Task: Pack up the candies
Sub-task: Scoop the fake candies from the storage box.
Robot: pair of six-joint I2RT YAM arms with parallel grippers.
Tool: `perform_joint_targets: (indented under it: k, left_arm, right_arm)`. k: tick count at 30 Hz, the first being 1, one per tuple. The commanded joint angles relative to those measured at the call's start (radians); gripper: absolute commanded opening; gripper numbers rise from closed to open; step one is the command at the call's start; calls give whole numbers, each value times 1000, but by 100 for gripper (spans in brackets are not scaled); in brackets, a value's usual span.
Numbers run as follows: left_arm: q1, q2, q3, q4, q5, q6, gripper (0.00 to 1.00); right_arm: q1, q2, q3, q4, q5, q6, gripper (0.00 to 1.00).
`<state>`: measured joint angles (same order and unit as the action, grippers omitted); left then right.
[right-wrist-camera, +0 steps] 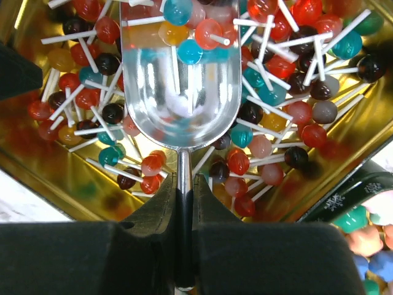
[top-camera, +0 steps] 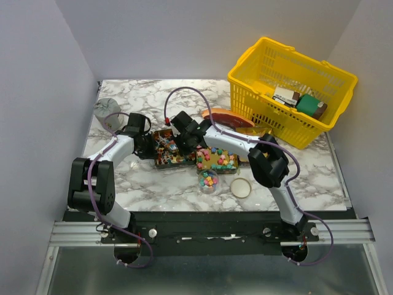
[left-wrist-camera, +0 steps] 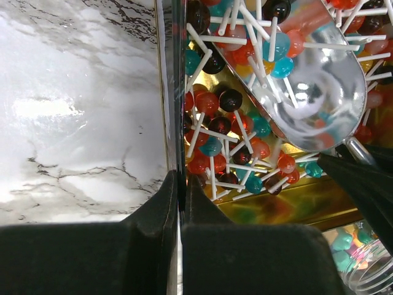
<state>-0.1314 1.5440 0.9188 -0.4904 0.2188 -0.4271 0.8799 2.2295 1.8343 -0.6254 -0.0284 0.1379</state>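
White marbled surface. Gold metal tray; left tool pinched narrow on its wall, apparently steadying. Right tool clamps the handle of a shiny steel scoop, bowl among round multicoloured lollipop candies, few aboard. Scooping step. Next: dig, lift level, tip into clear jar.

Two robot arms in white shells with bulky black joints, the left arm and the right arm, each trail a thin purple cable running back from behind the end effector. Up close, the left end effector and right end effector show matte black, square-edged fingers.
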Motion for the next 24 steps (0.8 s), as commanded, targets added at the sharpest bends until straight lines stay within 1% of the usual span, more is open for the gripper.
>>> perform_joint_targets:
  k: [1, 2, 4, 5, 9, 12, 19, 24]
  left_arm:
    - [-24, 7, 0, -11, 16, -10, 6]
    - [-24, -2, -1, -7, 16, -12, 9]
    - [-24, -8, -3, -1, 10, -16, 15]
    - [-24, -12, -3, 1, 10, -18, 16]
    - [-24, -16, -3, 1, 8, -21, 17]
    - [-24, -24, -5, 4, -1, -22, 20]
    - [-25, -44, -8, 12, -24, -30, 31]
    - [-24, -61, -12, 18, -33, -33, 36]
  right_arm:
    - [-4, -56, -128, 42, 102, -12, 1]
    - [-2, -73, -180, 84, 119, -18, 1]
    - [4, -123, -233, 122, 140, -38, 1]
    - [7, -137, -280, 162, 154, -43, 1]
    - [16, -189, -339, 213, 174, -60, 1]
    - [19, -220, -359, 223, 165, -66, 1]
    - [30, -289, -402, 273, 154, -84, 1]
    - [31, -312, -397, 299, 145, -83, 1]
